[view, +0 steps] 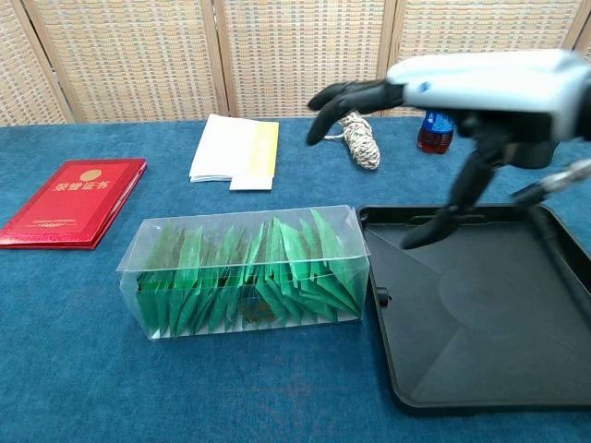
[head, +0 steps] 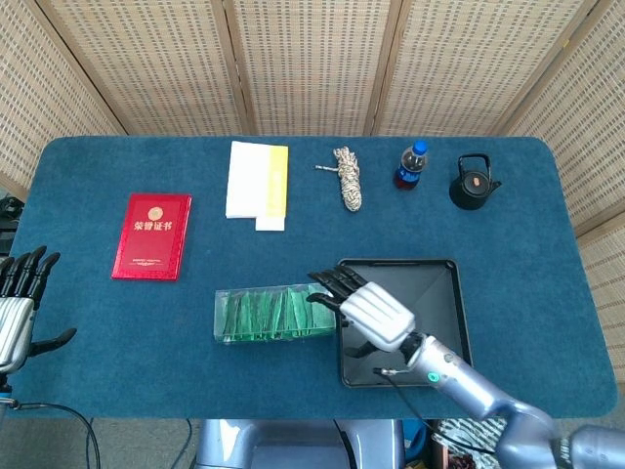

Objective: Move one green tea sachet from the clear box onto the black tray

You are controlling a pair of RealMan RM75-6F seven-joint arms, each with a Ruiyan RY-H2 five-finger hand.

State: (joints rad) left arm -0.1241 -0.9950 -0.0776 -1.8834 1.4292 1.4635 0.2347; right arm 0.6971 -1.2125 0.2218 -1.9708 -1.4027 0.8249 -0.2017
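Blue cloth covers the table point(head: 88, 322), and woven screens stand behind it. At the near left edge the left hand point(head: 18, 313) is held up beside the table, holding nothing, its fingers spread. Near the front edge the right hand point(head: 366, 308) hangs over the left part of the black tray point(head: 444, 322), holding nothing; its dark fingers point(view: 346, 97) are apart and point toward the clear box point(head: 275, 313), their tips above the box's right end. The box lies just left of the tray and is filled with green tea sachets point(view: 249, 272), which stand in a row inside it. On the tray no sachet is seen. Farther back on the left lies a red certificate book point(head: 151, 235). Along the far side lie, from left to right, a white and yellow booklet point(head: 257, 182), a coil of rope point(head: 346, 178), a cola bottle point(head: 411, 165) with a blue cap, and a black teapot point(head: 473, 183).
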